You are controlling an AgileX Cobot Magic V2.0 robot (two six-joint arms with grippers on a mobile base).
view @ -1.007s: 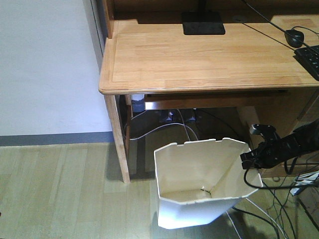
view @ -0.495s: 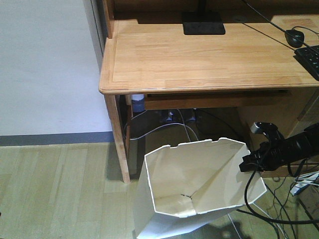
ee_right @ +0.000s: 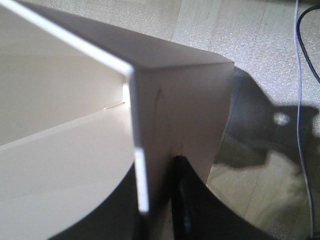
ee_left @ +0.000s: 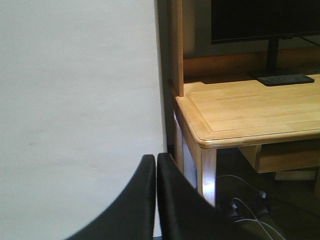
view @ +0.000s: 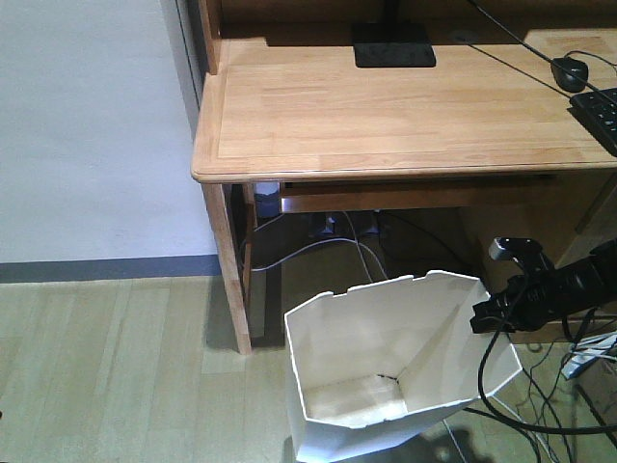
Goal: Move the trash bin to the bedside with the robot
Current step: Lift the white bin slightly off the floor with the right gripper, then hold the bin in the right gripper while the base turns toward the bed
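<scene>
The trash bin (view: 386,376) was down by the floor in front of the table (view: 386,106) (resting or lifted, I couldn't tell), its rim pinched by the right end effector (view: 484,318). The left end effector (ee_left: 156,172) hung with its fingers pressed together, empty.

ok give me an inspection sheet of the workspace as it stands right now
surface: light wood-plank floor; bedside not in view
job's things: white trash bin in front of the wooden desk, tilted, held at its right rim
clutter: monitor base, mouse, keyboard on the desk
grippers: right gripper shut on the bin wall, fingers either side; left gripper shut, holding nothing
cables: loose cables under the desk, more on the floor right of the bin
surroundings: white wall, grey skirting
</scene>
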